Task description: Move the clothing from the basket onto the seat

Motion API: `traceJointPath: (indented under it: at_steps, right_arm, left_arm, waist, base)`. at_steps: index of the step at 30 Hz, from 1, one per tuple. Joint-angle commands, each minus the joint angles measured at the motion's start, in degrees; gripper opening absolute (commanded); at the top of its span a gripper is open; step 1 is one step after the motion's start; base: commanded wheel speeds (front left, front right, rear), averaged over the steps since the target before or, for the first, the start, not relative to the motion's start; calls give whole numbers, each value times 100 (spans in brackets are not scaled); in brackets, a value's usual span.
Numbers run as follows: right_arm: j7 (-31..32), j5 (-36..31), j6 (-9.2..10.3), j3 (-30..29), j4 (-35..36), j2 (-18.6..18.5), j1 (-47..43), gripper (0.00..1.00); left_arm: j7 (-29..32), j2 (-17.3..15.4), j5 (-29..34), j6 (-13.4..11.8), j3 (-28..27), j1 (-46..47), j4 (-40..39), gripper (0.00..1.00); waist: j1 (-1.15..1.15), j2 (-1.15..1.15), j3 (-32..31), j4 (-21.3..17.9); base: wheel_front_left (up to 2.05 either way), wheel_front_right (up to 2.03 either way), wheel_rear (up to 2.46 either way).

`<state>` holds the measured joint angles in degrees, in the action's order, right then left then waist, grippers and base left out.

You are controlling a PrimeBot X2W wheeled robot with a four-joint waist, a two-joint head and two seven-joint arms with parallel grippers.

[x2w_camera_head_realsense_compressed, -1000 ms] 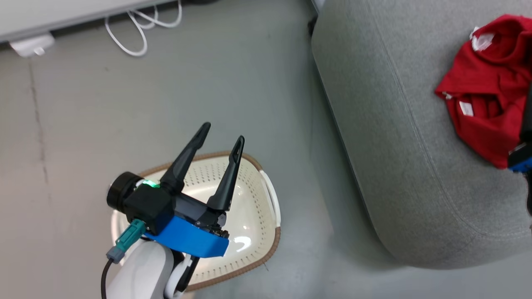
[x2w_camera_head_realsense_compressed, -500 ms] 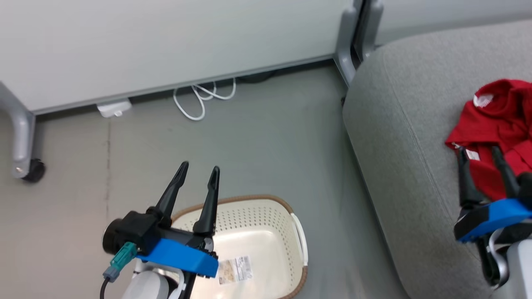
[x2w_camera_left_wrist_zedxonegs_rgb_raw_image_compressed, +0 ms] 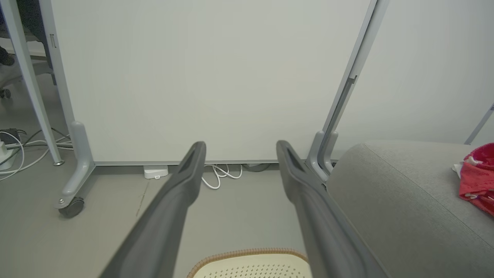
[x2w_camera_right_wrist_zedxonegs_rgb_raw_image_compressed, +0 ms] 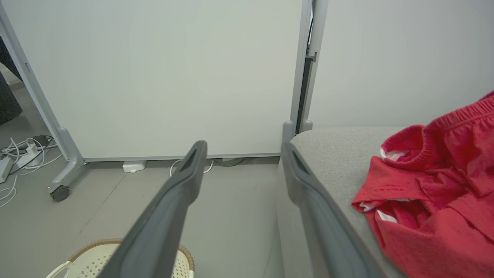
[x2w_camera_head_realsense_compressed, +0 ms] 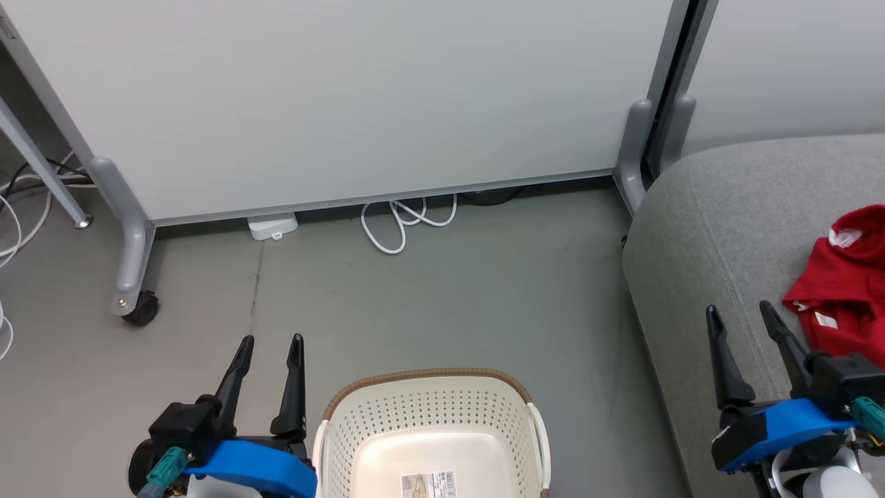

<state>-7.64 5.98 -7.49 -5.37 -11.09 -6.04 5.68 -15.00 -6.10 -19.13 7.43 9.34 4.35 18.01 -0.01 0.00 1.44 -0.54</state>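
Observation:
The red clothing (x2w_camera_head_realsense_compressed: 843,290) lies crumpled on the grey seat (x2w_camera_head_realsense_compressed: 705,228) at the right edge of the head view; the right wrist view shows the clothing (x2w_camera_right_wrist_zedxonegs_rgb_raw_image_compressed: 436,197) close up on the seat (x2w_camera_right_wrist_zedxonegs_rgb_raw_image_compressed: 335,154), an elastic waistband on top. The cream basket (x2w_camera_head_realsense_compressed: 429,429) with its brown rim stands on the floor at bottom centre, nothing but a barcode sticker inside. My left gripper (x2w_camera_head_realsense_compressed: 269,342) is open to the left of the basket, above the floor. My right gripper (x2w_camera_head_realsense_compressed: 740,311) is open over the seat's front edge, left of the clothing. Both hold nothing.
A pale partition panel (x2w_camera_head_realsense_compressed: 359,104) on grey wheeled feet (x2w_camera_head_realsense_compressed: 131,277) stands behind the floor. White cable loops (x2w_camera_head_realsense_compressed: 408,221) and a small white box (x2w_camera_head_realsense_compressed: 272,226) lie at its base. More cables (x2w_camera_head_realsense_compressed: 14,207) trail at the far left. Grey floor lies between basket and panel.
The head camera has tilted up, bringing the partition into view and pushing basket and seat lower. The right gripper has drawn back off the clothing; the left gripper now sits beside the basket instead of over it.

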Motion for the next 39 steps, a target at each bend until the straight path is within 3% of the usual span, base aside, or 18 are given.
traceJointPath:
  at_steps: [1,31,32,39]
  right_arm:
    - [7,-34,-1,-10,60,31,-124,100]
    - [-76,-47,-1,5,66,263,-318,100]
    - [-49,-25,0,1,51,252,-298,0]
    - [-4,104,0,-15,-314,290,-398,0]
  left_arm:
    - [-26,12,27,5,-70,-74,38,100]
    - [-26,-30,-93,5,-65,-180,79,100]
    - [3,-1,-84,0,-85,-194,110,0]
    - [61,75,-216,0,-105,-428,400,0]
  waist:
    - [1,0,-107,98]
    - [1,0,-93,244]
    - [1,0,-94,243]
    - [2,0,-93,240]
  base:
    - [0,0,0]
    - [0,0,0]
    - [0,0,0]
    - [0,0,0]
